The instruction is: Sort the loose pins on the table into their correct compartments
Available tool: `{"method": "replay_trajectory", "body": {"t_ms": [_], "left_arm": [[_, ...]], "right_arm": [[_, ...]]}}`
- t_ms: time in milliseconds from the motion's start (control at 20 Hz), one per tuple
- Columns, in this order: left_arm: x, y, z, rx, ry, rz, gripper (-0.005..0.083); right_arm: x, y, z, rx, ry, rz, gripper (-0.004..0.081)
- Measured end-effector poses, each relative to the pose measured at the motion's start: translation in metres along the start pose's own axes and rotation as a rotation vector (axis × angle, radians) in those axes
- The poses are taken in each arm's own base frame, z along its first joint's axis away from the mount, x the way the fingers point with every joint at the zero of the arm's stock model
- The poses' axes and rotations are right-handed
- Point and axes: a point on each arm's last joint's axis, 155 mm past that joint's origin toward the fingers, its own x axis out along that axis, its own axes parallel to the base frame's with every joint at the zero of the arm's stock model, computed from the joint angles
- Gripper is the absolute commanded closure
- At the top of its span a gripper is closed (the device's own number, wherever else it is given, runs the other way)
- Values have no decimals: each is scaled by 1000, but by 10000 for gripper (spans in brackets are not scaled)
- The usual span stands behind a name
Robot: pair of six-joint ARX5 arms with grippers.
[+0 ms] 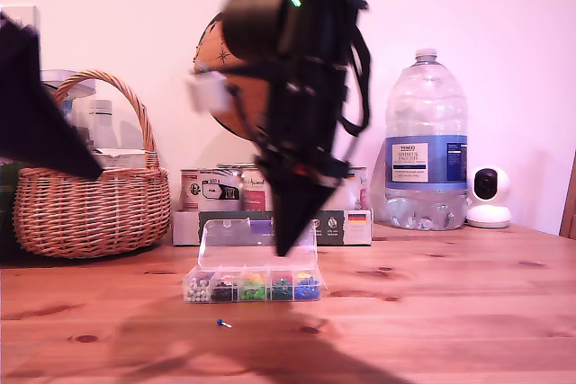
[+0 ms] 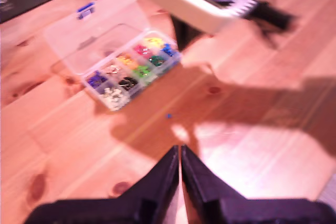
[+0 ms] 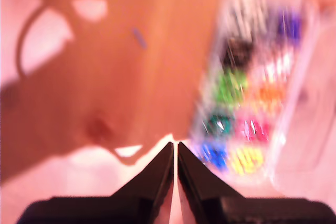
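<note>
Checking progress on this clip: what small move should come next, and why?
Probably ease my second hand toward the blue pin on the table and open it. Its jaws are shut and empty, and that pin lies loose outside the box.

The exterior view sits low at the table (image 1: 468,312) edge, looking across to the wall. Both wrist views look down from above along their grippers. All three show the pin box (image 1: 253,286) (image 2: 131,72) (image 3: 252,103) and one blue pin (image 1: 221,322) (image 2: 169,115) (image 3: 139,37).
</note>
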Motion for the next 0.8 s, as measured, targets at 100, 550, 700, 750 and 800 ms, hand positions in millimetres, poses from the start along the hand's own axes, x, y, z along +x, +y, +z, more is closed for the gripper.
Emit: {"method": "replay_trajectory", "body": {"t_ms": [100,550,700,750,800], "left_arm": [[0,-3,-15,-35,59,-15,795],[-3,-10,-35,-101,142,-49,795],[-3,-10,-35,-105,143,-51,795],[-3,-10,-35,-105,143,-52,795],[-3,-11,-35,-105,143,-52,795]], "right_arm": [[0,5,8,105,-4,5,783],[-19,-8,25,685,-41,-21,782],[-26,-12,29,876,-54,-17,782],[-26,-9,28,892,-47,-8,780],[-26,-5,27,901,-34,7,772]]}}
